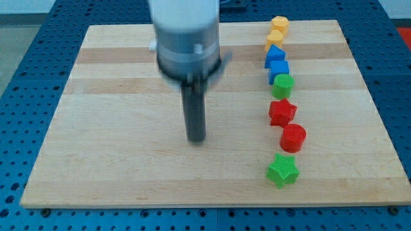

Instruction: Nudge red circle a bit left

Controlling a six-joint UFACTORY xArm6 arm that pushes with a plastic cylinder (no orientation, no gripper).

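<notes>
The red circle [293, 137] is a short red cylinder at the view's lower right, in a column of blocks. My tip [196, 140] is on the board's middle, well to the left of the red circle and about level with it, touching no block. A red star [282, 112] sits just above the red circle and a green star [282, 170] just below it.
Up the same column are a green cylinder [282, 85], two blue blocks [279, 69] [275, 55] and two orange blocks [275, 40] [279, 25]. The wooden board [115, 128] lies on a blue perforated table [19, 58].
</notes>
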